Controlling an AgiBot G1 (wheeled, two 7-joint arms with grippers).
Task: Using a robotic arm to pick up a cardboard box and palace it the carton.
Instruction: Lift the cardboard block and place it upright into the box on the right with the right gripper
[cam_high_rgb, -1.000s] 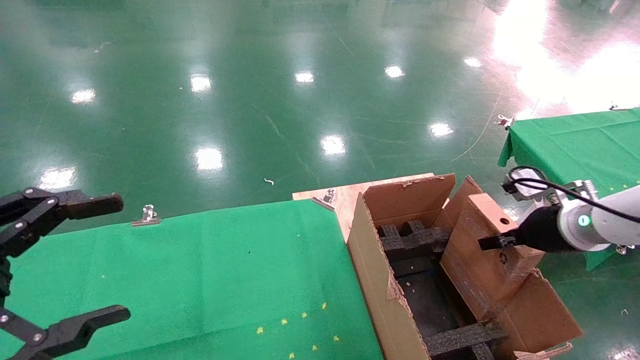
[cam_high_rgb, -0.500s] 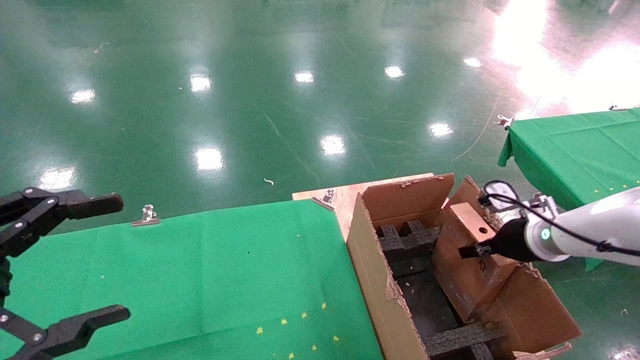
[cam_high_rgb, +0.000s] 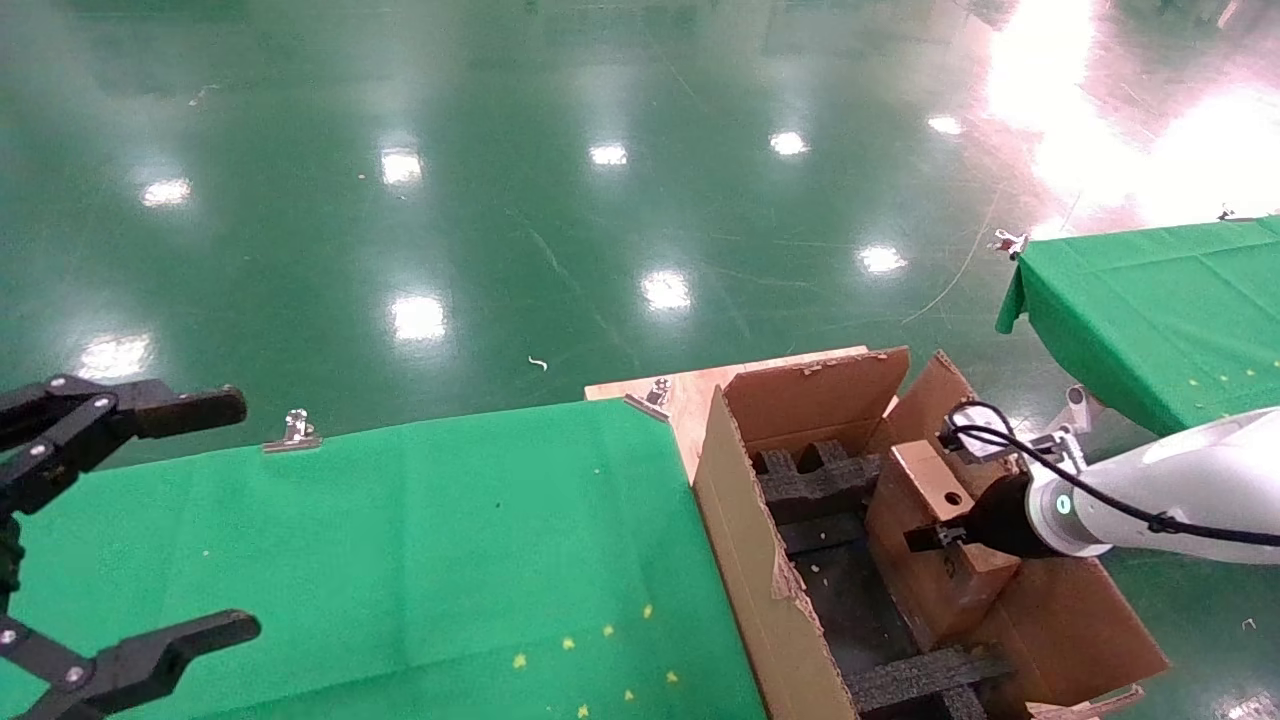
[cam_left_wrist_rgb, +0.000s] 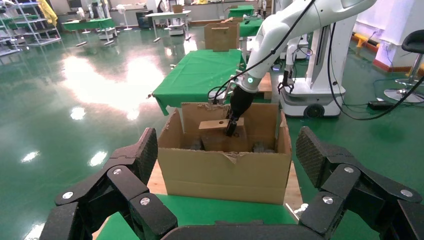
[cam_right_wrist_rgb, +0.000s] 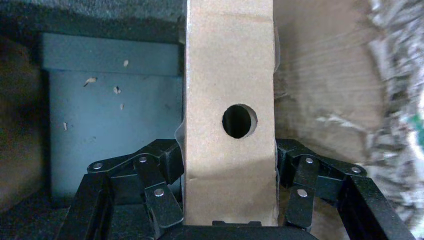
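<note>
Right gripper (cam_high_rgb: 925, 538) clamped across the narrow width of the cardboard box (cam_high_rgb: 935, 545), fingers on its two long sides. We saw the box tilted, lower end already inside the carton (cam_high_rgb: 740, 540) against its right wall, long axis running along the carton's length. Black foam inserts (cam_high_rgb: 815, 480) lay beside and beneath. Left gripper (cam_high_rgb: 150, 520) hung parked over the green table (cam_high_rgb: 400, 540), fingers wide apart.
</note>
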